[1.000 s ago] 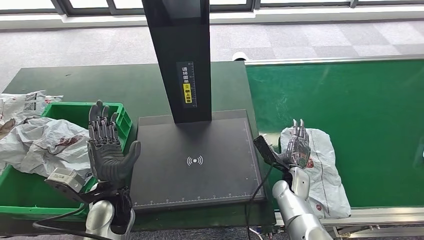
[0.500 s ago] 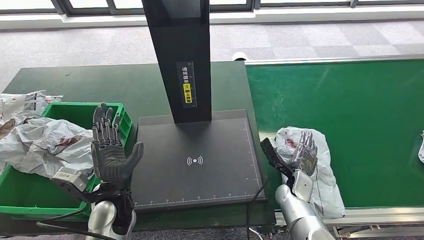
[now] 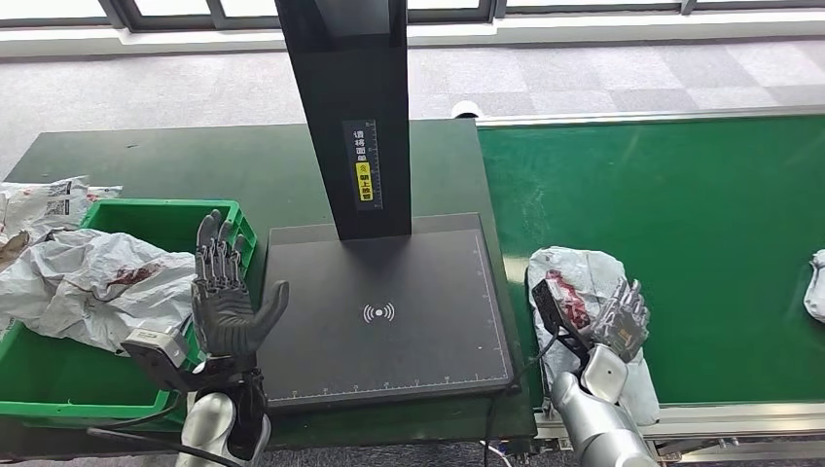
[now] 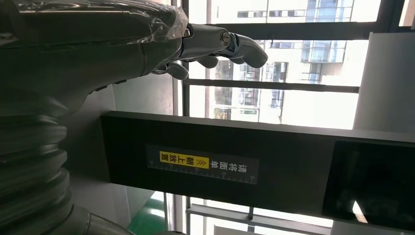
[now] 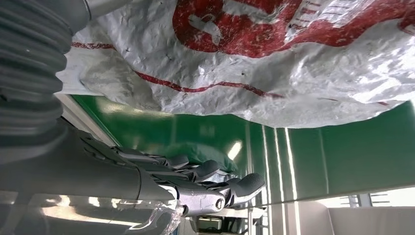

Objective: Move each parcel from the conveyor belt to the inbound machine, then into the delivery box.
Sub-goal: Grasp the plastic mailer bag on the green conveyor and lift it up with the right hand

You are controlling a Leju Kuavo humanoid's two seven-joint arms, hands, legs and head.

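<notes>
Head view first: right hand (image 3: 623, 321) low at right centre of the frame, fingers open at the white parcel (image 3: 584, 292) with red print, lying on the green belt (image 3: 681, 214) close beside the black scanner plate (image 3: 384, 311). No real hold on it. Left hand (image 3: 226, 302) up at lower left, palm open, fingers spread wide, holding nothing, between the plate and the green box (image 3: 146, 219) already stuffed with white bags (image 3: 88, 277). Second pale parcel (image 3: 815, 282) peeking in at the right edge.

Left wrist view: fingers extended at upper left, nothing between them, dark scanner post (image 4: 235, 166) with its yellow label across the middle.

Right wrist view: crinkled parcel film (image 5: 274, 63) across the top of the frame, fingers (image 5: 210, 188) extended along the bottom, green belt between.

Risks, as a guess: slick, loose film likely to slide out of a shallow curl; floppy bag sagging and snagging the plate's edge on the way over; arriving parcel crowding the pick.
</notes>
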